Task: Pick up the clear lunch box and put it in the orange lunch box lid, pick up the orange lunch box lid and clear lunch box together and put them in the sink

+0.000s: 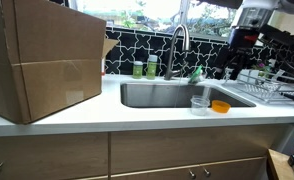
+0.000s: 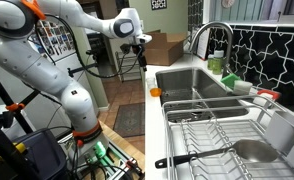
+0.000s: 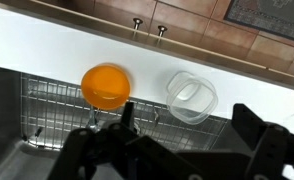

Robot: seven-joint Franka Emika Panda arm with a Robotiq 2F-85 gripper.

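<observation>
Two items, orange lid (image 3: 106, 85) and clear lunch box (image 3: 191, 97), sit on white counter (image 3: 47, 45); tool (image 3: 186, 118) gapes wide.

From my wrist view, the clear lunch box (image 3: 191, 96) sits upright on the table just beyond my gripper (image 3: 182, 150). The round orange lunch box lid (image 3: 106, 85) lies flat beside it, not touching.

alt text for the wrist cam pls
Looking down from the wrist, an orange lunch box lid and a clear lunch box sit apart on a white counter, beside a wire rack. The open tool hangs above them, empty.
</observation>
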